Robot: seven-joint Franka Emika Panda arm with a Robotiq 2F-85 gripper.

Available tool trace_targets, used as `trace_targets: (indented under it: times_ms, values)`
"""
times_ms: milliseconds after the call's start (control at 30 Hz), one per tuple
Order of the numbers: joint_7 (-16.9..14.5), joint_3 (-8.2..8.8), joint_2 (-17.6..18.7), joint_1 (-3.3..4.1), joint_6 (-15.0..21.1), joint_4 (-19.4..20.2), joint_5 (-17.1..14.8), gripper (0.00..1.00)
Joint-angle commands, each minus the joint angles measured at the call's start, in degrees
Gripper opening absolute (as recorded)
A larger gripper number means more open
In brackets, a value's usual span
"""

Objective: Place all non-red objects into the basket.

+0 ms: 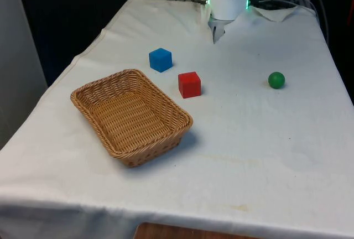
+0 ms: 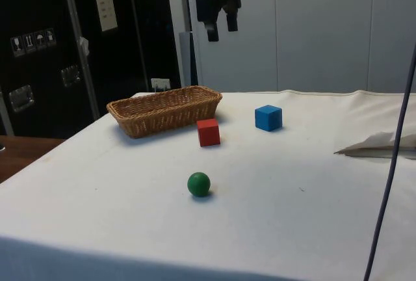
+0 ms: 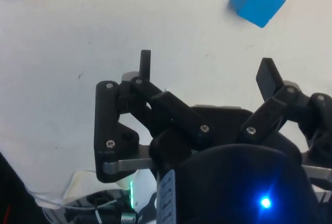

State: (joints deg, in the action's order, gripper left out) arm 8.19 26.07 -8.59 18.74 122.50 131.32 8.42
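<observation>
Blue cube (image 1: 160,60): on the white tablecloth (image 1: 260,139), just beyond the basket's far corner, near the red cube. Small green ball (image 1: 276,80): alone on the cloth toward the front view's right, well apart from the rest. Rectangular woven wicker basket (image 1: 94,92): toward the front view's left, nothing inside. Red cube (image 1: 189,84): just beside the basket's far rim. My black two-finger gripper (image 2: 220,27): raised high above the table, fingers (image 3: 144,64) spread apart, holding nothing.

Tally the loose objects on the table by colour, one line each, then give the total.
Blue: 1, the blue cube
Red: 1, the red cube
Green: 1, the green ball
Total: 3, none yet in the basket
</observation>
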Motion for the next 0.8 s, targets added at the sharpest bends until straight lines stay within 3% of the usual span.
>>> trace_targets:
  times_ms: [0,367,767]
  values:
    - [0.6,0.17,0.1,-0.23,1.2,0.5,0.6,1.00]
    - [0.7,1.72,0.9,-0.69,4.2,2.2,0.3,1.00]
    - [0.7,3.44,1.3,-0.57,6.6,4.0,-0.1,1.00]
